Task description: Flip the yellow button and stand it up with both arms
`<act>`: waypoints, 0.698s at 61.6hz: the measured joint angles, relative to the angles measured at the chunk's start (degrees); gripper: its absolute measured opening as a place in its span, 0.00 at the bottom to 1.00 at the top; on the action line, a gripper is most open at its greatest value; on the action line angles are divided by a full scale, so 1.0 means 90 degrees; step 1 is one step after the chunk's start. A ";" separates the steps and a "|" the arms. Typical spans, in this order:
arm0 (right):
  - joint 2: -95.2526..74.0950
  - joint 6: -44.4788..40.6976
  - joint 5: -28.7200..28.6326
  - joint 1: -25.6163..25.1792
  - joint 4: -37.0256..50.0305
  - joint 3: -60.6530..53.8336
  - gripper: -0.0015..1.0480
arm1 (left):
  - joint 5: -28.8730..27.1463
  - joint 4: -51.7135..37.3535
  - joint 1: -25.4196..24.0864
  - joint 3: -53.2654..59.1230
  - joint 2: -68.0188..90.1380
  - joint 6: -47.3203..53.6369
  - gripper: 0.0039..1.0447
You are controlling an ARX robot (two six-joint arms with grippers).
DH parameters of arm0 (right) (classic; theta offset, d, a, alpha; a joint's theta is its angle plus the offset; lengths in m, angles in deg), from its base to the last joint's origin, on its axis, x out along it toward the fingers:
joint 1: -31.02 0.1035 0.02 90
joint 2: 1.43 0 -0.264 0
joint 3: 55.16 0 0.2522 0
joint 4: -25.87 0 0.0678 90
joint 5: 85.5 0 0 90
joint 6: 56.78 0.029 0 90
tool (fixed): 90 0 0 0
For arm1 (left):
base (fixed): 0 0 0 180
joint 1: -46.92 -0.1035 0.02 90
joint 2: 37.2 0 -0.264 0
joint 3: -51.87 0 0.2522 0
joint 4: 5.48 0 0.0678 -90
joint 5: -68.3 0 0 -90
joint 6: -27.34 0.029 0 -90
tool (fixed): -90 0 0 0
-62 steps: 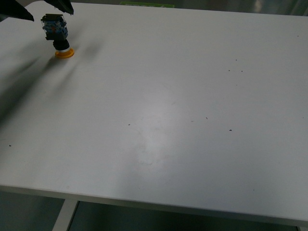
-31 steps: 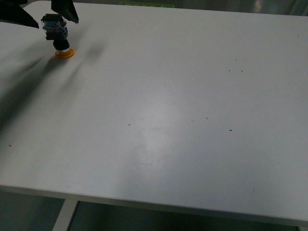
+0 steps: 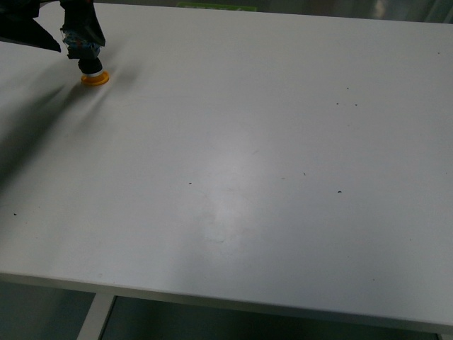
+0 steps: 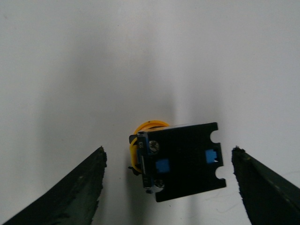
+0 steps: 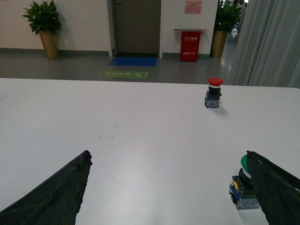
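Note:
The yellow button [image 3: 88, 62] stands upside down at the table's far left corner, its orange cap [image 3: 94, 79] flat on the white top and its black-and-blue body pointing up. My left gripper [image 3: 62, 37] is open around that body, one dark finger [image 3: 82, 20] overlapping its top. In the left wrist view the button's body [image 4: 185, 160] sits between the fingers of the left gripper [image 4: 167, 151], nearer the one on the picture's right side, with gaps on both sides. My right gripper [image 5: 168, 154] is open over the table and does not show in the front view.
The right wrist view shows a green-capped button [image 5: 243, 186] beside one of the right gripper's fingers [image 5: 276, 187] and a red-capped button [image 5: 214, 92] farther off. The white table [image 3: 255, 163] stretches wide to the right, with edges near the yellow button at the far left.
The left gripper's fingers have dropped lower and drawn closer together around the button's body. One finger now overlaps the body's top. The button has not moved.

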 joint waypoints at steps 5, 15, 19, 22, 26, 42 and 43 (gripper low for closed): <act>0.0000 0.0000 0.0000 0.0000 0.0000 0.0000 0.93 | -0.0007 0.0005 -0.0034 0.0000 0.0024 0.0000 0.60; 0.0000 0.0000 0.0000 0.0000 0.0000 0.0000 0.93 | 0.0005 0.0027 -0.0100 -0.0073 0.0041 -0.0002 0.37; 0.0000 0.0000 0.0000 0.0000 0.0000 0.0000 0.93 | 0.0039 0.0036 -0.0114 -0.0095 0.0041 0.0000 0.34; 0.0000 0.0000 0.0000 0.0000 0.0000 0.0000 0.93 | 0.0102 0.0053 -0.0126 -0.0095 0.0041 -0.0002 0.34; 0.0000 0.0000 0.0000 0.0000 0.0000 0.0000 0.93 | 0.0304 0.0063 -0.0124 -0.0090 0.0032 -0.0007 0.34; 0.0000 0.0000 0.0000 0.0000 0.0000 0.0000 0.93 | 0.1625 -0.0376 0.0070 0.0357 -0.0413 -0.0627 0.34; 0.0000 0.0000 0.0000 0.0000 0.0000 0.0000 0.93 | 0.1719 -0.0420 0.0090 0.0393 -0.0452 -0.0721 0.34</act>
